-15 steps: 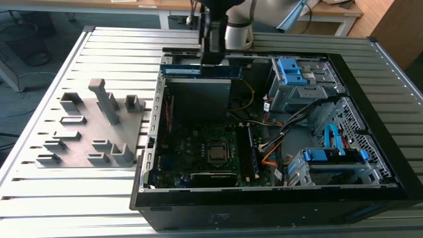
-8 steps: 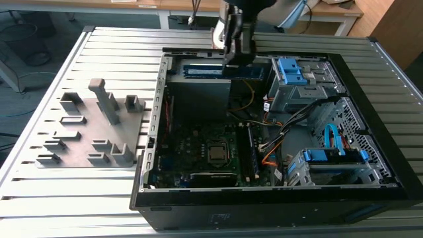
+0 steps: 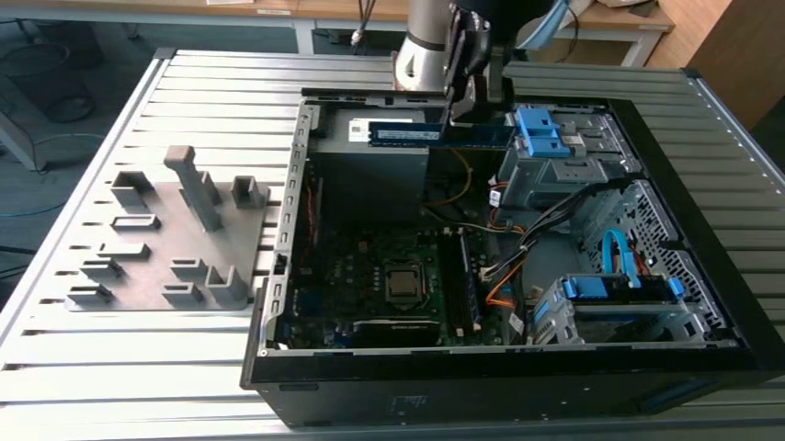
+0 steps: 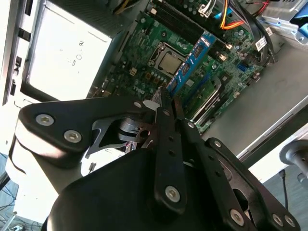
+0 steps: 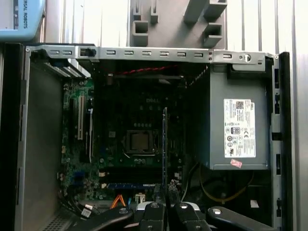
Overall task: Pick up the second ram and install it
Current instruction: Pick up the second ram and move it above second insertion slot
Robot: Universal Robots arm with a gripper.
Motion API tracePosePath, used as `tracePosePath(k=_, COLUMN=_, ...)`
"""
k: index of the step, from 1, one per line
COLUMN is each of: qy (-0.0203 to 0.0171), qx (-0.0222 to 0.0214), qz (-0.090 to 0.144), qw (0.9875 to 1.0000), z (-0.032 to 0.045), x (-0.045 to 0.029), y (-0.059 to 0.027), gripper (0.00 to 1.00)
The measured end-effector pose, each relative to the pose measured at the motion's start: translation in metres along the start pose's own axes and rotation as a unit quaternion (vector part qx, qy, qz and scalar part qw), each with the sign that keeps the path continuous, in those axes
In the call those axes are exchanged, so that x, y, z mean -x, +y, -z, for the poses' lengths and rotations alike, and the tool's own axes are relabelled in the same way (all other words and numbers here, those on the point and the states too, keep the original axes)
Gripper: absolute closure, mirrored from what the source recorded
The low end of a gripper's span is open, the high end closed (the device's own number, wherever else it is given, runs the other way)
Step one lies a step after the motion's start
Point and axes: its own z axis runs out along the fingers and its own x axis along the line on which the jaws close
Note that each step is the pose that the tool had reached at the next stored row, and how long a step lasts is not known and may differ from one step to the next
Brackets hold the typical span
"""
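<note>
The pick-up looks done: the tool (image 4: 169,108) is clenched on the middle of the second ram (image 4: 192,62), which hangs in the air over the open computer case (image 3: 491,372), apart from the motherboard (image 3: 356,266); the install is left, the stick not yet seated in any slot.

The second ram (image 4: 190,64) looks glossy, the fixture blocks (image 3: 197,189) matt plastic, the table (image 3: 209,101) ribbed metal.

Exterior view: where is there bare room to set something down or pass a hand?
Free: table slats beyond the grey fixture plate, and slats on the exterior view's right of the case. Crowded: cables beside the drive cages; the tool holding the second ram hangs over the case's far end.
</note>
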Motion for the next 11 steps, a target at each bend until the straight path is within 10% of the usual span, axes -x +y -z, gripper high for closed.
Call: tracePosePath(k=11, qy=0.0, qx=0.0, qz=0.0, qw=1.0, z=-0.0115, x=-0.0026, y=-0.0074, gripper=0.86)
